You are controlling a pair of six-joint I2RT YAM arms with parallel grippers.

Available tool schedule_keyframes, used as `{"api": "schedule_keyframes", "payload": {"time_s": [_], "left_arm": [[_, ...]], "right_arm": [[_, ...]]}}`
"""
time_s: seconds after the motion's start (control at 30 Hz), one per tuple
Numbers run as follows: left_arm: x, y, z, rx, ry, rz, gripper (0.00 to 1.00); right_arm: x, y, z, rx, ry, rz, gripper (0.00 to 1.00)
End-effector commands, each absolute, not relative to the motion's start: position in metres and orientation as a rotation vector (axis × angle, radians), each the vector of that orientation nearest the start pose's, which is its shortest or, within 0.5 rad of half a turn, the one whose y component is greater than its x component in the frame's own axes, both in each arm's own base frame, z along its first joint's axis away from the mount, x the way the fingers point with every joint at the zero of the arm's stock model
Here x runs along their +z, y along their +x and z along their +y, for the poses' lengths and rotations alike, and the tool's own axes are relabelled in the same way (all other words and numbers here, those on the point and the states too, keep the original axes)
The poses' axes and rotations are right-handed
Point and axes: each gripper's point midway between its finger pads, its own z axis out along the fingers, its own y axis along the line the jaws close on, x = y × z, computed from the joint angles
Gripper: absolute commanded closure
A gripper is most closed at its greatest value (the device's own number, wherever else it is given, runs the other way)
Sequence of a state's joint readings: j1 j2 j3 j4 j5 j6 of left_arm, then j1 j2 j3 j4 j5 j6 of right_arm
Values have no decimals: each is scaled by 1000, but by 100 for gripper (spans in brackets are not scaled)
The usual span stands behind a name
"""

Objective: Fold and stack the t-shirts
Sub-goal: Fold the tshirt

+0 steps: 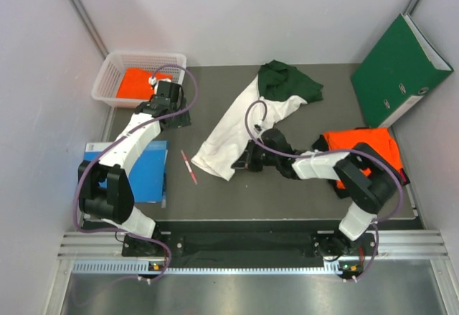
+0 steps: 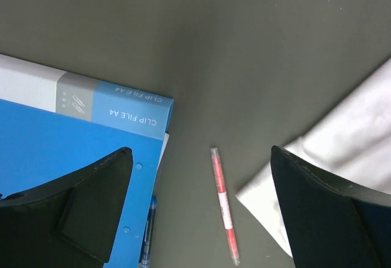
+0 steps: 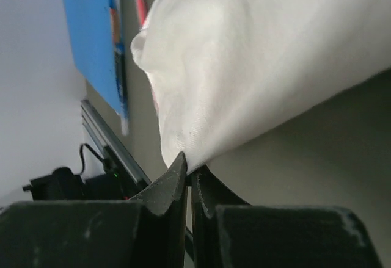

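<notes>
1. Right jaws are clamped on the white shirt's (image 3: 256,60) hem, mid-worktop (image 1: 287,186).
2. Left jaws are spread wide, holding nothing, up near the basket (image 1: 107,78).
3. One orange shirt (image 1: 135,84) sits in that basket, another orange shirt (image 1: 358,143) lies by the binder (image 1: 398,71).

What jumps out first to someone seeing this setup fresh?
The white t-shirt with dark green sleeves sprawled mid-table, its corner pinched in the right gripper. Then the big green binder at the far right and an orange shirt in the white basket, far left.
</notes>
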State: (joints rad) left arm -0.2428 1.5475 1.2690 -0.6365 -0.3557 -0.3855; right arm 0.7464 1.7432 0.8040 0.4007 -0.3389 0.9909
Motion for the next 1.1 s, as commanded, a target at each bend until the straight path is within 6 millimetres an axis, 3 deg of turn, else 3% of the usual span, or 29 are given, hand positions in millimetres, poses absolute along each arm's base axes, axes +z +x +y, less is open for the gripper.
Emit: {"api": "schedule_keyframes", "payload": {"time_s": [0.0, 0.03, 0.07, 0.13, 0.2, 0.23, 0.27, 0.33, 0.37, 0.4, 0.43, 0.47, 0.5, 0.57, 0.6, 0.63, 0.7, 0.77, 0.8, 0.83, 0.87, 0.9, 0.93, 1.0, 1.07], "left_arm": [[145, 389, -52, 135, -306, 2398, 1], [145, 388, -53, 130, -304, 2400, 1], [144, 389, -54, 126, -302, 2400, 1], [140, 391, -57, 112, -298, 2410, 1], [137, 393, -60, 98, -294, 2418, 1], [137, 394, -62, 84, -296, 2423, 1], [135, 395, -63, 81, -298, 2428, 1], [133, 397, -67, 72, -296, 2429, 1], [133, 398, -69, 66, -293, 2430, 1], [130, 398, -72, 62, -286, 2438, 1], [130, 400, -74, 58, -282, 2437, 1], [128, 401, -78, 52, -278, 2443, 1], [128, 402, -85, 39, -259, 2441, 1], [126, 405, -98, 15, -220, 2440, 1], [129, 407, -110, -10, -189, 2432, 1], [129, 409, -117, -26, -168, 2432, 1], [129, 415, -139, -76, -119, 2431, 1], [127, 423, -158, -115, -74, 2434, 1], [126, 424, -167, -150, -55, 2441, 1], [123, 427, -172, -167, -49, 2447, 1], [121, 435, -180, -187, -43, 2448, 1], [120, 438, -186, -221, -32, 2455, 1], [120, 442, -191, -241, -24, 2455, 1], [119, 457, -203, -288, -8, 2441, 1], [120, 473, -221, -368, 18, 2418, 1]], "right_arm": [[46, 222, 312, 1152, 9, 2568, 98], [31, 206, 296, 1114, 24, 2627, 98], [36, 201, 286, 1103, 19, 2620, 99], [16, 173, 260, 1025, 48, 2728, 99], [17, 158, 248, 1008, 43, 2739, 99], [3, 137, 230, 948, 75, 2822, 99], [8, 132, 223, 937, 84, 2805, 99], [-1, 110, 202, 865, 118, 2873, 98], [6, 115, 195, 827, 112, 2822, 95], [14, 118, 191, 799, 108, 2801, 79], [14, 109, 178, 719, 111, 2846, 69], [28, 122, 170, 663, 88, 2755, 59], [48, 133, 169, 646, 81, 2691, 41], [79, 153, 151, 543, 67, 2543, 23], [106, 167, 151, 540, 65, 2447, 5], [120, 175, 147, 517, 64, 2389, 0], [151, 201, 136, 433, 74, 2245, 0], [156, 222, 126, 299, 96, 2215, 0], [173, 237, 131, 307, 105, 2164, 0], [163, 249, 133, 255, 101, 2194, 0], [164, 260, 130, 225, 114, 2187, 0], [177, 277, 138, 260, 136, 2134, 1], [164, 292, 136, 220, 156, 2162, 0], [169, 320, 142, 266, 193, 2121, 1], [146, 347, 131, 253, 265, 2160, 0]]}}
